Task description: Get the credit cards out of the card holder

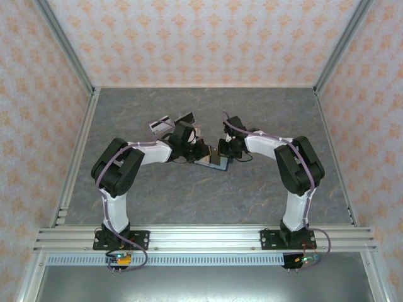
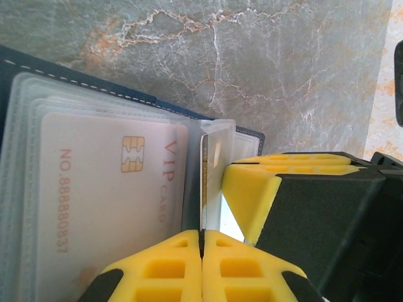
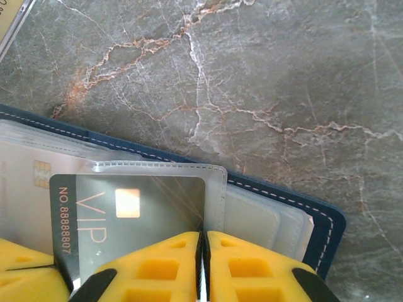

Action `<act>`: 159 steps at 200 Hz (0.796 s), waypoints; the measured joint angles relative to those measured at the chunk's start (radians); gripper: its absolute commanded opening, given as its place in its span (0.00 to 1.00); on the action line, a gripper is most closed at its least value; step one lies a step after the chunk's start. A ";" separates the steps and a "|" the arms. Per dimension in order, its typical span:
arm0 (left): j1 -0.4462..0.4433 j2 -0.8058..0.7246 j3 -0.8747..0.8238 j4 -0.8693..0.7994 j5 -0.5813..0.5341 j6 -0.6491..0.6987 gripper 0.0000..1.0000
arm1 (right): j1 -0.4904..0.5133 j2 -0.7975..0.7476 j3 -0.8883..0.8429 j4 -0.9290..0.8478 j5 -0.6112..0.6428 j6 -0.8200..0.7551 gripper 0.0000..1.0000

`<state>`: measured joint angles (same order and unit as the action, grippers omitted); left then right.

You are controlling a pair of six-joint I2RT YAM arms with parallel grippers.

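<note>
The dark navy card holder (image 1: 213,162) lies open mid-table, its clear plastic sleeves fanned out. A pale VIP card (image 2: 107,189) sits in one sleeve. A grey VIP credit card (image 3: 126,214) sticks part way out of another sleeve (image 3: 217,189). My right gripper (image 3: 203,234) is shut on that sleeve's edge. My left gripper (image 2: 203,236) is shut on the grey card, seen edge-on (image 2: 204,182), right beside the right gripper's yellow finger (image 2: 249,189). From above, both grippers (image 1: 196,151) (image 1: 227,150) meet over the holder (image 3: 315,214).
A clear acrylic stand (image 1: 164,123) stands just behind the left gripper. The grey marbled tabletop (image 1: 208,201) is bare between the holder and the arm bases. Patterned walls and metal rails close in the table on three sides.
</note>
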<state>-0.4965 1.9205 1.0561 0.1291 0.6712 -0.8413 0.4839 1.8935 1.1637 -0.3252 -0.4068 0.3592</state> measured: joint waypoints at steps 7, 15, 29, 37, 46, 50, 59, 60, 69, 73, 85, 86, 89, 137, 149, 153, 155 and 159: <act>0.000 0.000 -0.001 0.001 0.000 0.001 0.03 | 0.000 0.000 0.000 0.000 0.000 0.000 0.12; 0.000 0.000 -0.001 0.002 0.000 0.000 0.01 | 0.000 0.000 0.000 0.000 0.000 0.000 0.12; 0.000 -0.001 -0.001 0.002 0.000 0.001 0.00 | 0.000 0.000 0.000 0.000 0.001 0.000 0.12; 0.000 -0.001 -0.001 0.001 -0.001 0.002 0.00 | 0.000 0.000 0.000 0.000 0.002 0.000 0.12; 0.000 -0.002 -0.001 -0.002 -0.002 0.005 0.00 | 0.000 0.000 0.000 0.000 0.003 0.000 0.12; 0.002 -0.002 -0.001 -0.002 -0.002 0.005 0.00 | 0.000 0.000 0.000 0.000 0.003 0.000 0.12; 0.003 -0.005 -0.002 -0.008 -0.006 0.012 0.00 | 0.000 0.000 0.000 0.000 0.003 0.000 0.12; 0.003 -0.006 -0.002 -0.009 -0.006 0.013 0.00 | 0.000 0.000 0.000 0.000 0.003 0.000 0.12; 0.008 -0.015 -0.006 -0.016 -0.006 0.021 0.00 | 0.000 0.000 -0.001 0.000 0.003 0.000 0.13; 0.011 -0.022 -0.007 -0.022 -0.009 0.029 0.00 | 0.000 -0.001 -0.004 0.004 0.003 -0.001 0.13; 0.022 -0.047 -0.017 -0.040 -0.014 0.045 0.00 | 0.000 -0.014 -0.021 0.020 0.005 -0.001 0.14; 0.022 -0.049 -0.018 -0.040 -0.014 0.047 0.00 | 0.000 -0.015 -0.022 0.021 0.006 -0.001 0.14; 0.026 -0.055 -0.020 -0.045 -0.016 0.050 0.00 | 0.000 -0.018 -0.027 0.025 0.007 -0.002 0.14; 0.066 -0.140 -0.038 -0.098 -0.025 0.112 0.00 | 0.000 -0.107 -0.129 0.058 0.003 -0.011 0.31; 0.069 -0.148 -0.038 -0.106 -0.025 0.122 0.00 | 0.000 -0.131 -0.152 0.079 -0.020 -0.013 0.38; 0.069 -0.151 -0.038 -0.111 -0.025 0.126 0.00 | 0.000 -0.142 -0.160 0.087 -0.029 -0.010 0.40; 0.069 -0.151 -0.039 -0.112 -0.025 0.127 0.00 | 0.000 -0.146 -0.164 0.091 -0.033 -0.012 0.41; 0.069 -0.155 -0.040 -0.116 -0.025 0.130 0.00 | 0.000 -0.155 -0.169 0.096 -0.041 -0.006 0.43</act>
<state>-0.4271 1.7653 1.0164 0.0135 0.6464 -0.7113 0.4835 1.7382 0.9943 -0.2291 -0.4480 0.3534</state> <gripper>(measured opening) 0.047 0.379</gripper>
